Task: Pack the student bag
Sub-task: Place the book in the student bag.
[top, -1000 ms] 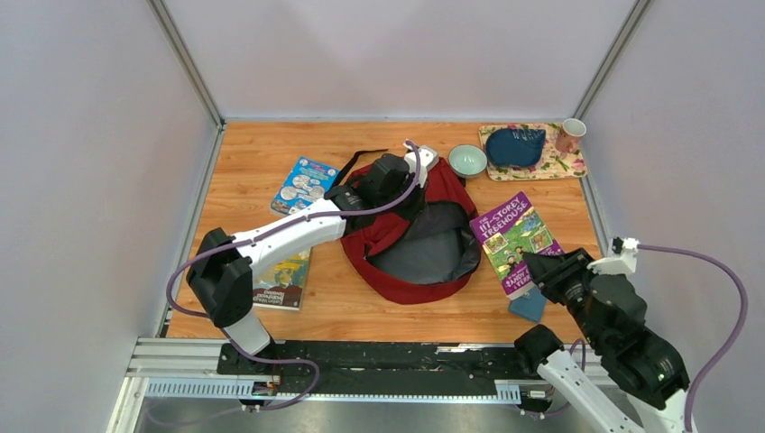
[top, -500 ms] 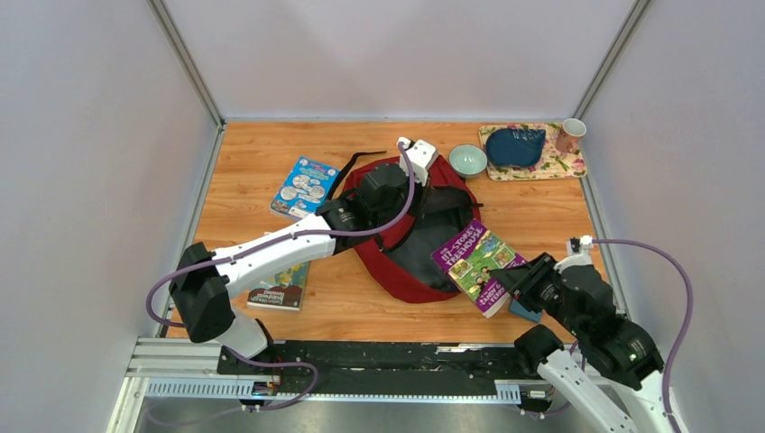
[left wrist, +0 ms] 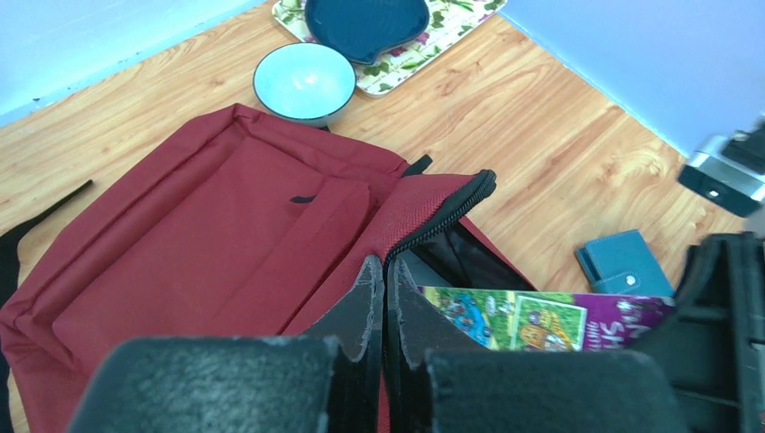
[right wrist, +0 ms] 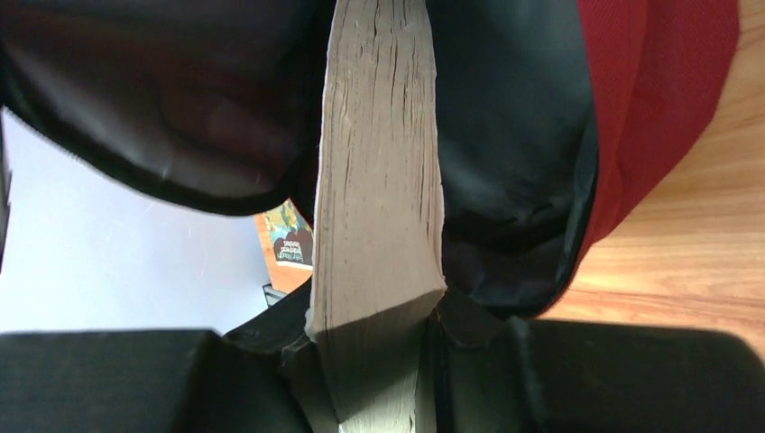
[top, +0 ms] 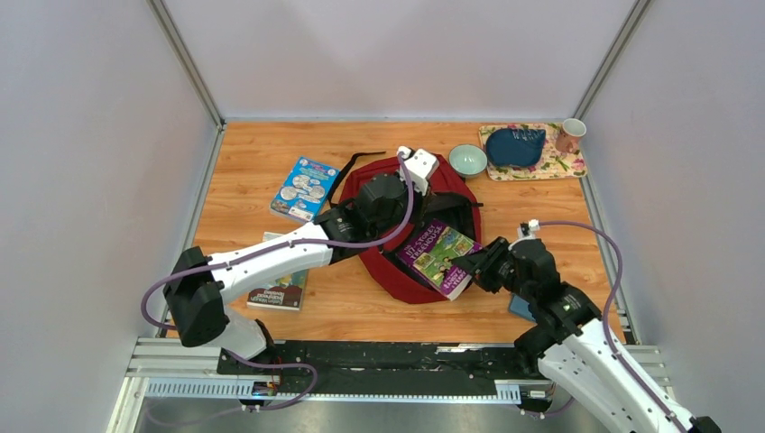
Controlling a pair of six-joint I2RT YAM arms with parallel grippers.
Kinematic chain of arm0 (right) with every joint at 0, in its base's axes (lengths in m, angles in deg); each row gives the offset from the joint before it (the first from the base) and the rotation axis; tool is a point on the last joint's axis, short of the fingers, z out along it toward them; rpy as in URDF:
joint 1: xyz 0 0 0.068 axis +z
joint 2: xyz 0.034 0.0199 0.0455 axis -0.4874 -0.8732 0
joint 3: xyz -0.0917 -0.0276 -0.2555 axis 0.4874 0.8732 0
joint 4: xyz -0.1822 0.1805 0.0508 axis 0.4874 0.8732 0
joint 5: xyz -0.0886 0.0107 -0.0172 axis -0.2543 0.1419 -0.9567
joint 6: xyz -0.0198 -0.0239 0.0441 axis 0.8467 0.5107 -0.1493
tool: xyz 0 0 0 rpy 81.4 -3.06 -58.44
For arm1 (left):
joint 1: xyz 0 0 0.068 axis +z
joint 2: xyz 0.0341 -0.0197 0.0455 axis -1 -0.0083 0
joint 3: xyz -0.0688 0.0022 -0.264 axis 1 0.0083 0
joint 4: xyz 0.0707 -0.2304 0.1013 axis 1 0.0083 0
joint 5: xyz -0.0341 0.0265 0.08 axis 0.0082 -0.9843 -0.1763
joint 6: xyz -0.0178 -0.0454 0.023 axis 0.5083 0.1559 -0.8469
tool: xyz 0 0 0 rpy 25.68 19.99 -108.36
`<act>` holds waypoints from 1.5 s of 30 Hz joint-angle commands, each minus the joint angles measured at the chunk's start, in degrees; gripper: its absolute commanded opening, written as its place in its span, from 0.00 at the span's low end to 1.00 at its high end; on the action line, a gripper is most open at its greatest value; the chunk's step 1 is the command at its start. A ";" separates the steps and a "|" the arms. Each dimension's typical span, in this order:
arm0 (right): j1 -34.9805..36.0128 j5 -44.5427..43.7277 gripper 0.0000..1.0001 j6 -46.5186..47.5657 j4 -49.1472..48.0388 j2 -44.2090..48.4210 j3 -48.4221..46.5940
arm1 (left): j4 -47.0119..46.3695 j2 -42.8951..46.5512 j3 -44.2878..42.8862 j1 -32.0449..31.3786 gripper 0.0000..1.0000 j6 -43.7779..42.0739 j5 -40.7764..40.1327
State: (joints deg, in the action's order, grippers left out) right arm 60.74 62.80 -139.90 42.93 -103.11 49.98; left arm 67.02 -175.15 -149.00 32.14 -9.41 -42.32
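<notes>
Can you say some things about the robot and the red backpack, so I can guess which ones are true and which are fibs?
1. The right gripper holds the purple paperback book at the mouth of the dark red fabric backpack. True.
2. The left gripper is open and holds nothing. False: it is shut on the backpack's zippered edge.
3. The small teal ceramic bowl sits inside the backpack. False: it stands on the wooden table beside it.
4. The small blue square wallet lies on the table, outside the backpack. True.
</notes>
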 commanded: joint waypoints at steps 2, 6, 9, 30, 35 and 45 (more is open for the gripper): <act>-0.81 1.11 0.00 -4.08 -20.05 -5.58 -0.02 | -6.07 4.63 0.19 -0.89 0.00 -1.05 0.34; -2.12 0.84 0.00 -9.07 -33.22 -9.35 5.85 | -6.24 5.25 0.54 -1.15 0.00 -1.23 1.31; -3.18 -1.26 0.00 -12.34 -40.36 -13.21 7.28 | -6.33 5.86 1.07 -1.24 0.00 -0.96 1.75; 6.57 -23.22 0.00 -15.06 -73.49 -48.00 1.84 | -4.40 5.95 0.45 -1.33 0.00 4.13 6.23; 8.06 -29.46 0.00 -16.65 -78.60 -56.90 -1.33 | -4.31 6.74 1.86 -1.33 0.00 5.37 5.89; 9.21 -30.63 0.49 -21.85 -68.40 -68.77 -3.62 | -5.19 8.15 5.03 -1.33 0.00 6.60 5.09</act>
State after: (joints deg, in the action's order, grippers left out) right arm 69.97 34.80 -160.66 -25.55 -169.49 48.29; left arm 66.25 -170.19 -144.20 31.35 -4.10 -37.18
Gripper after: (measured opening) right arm 0.455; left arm 0.009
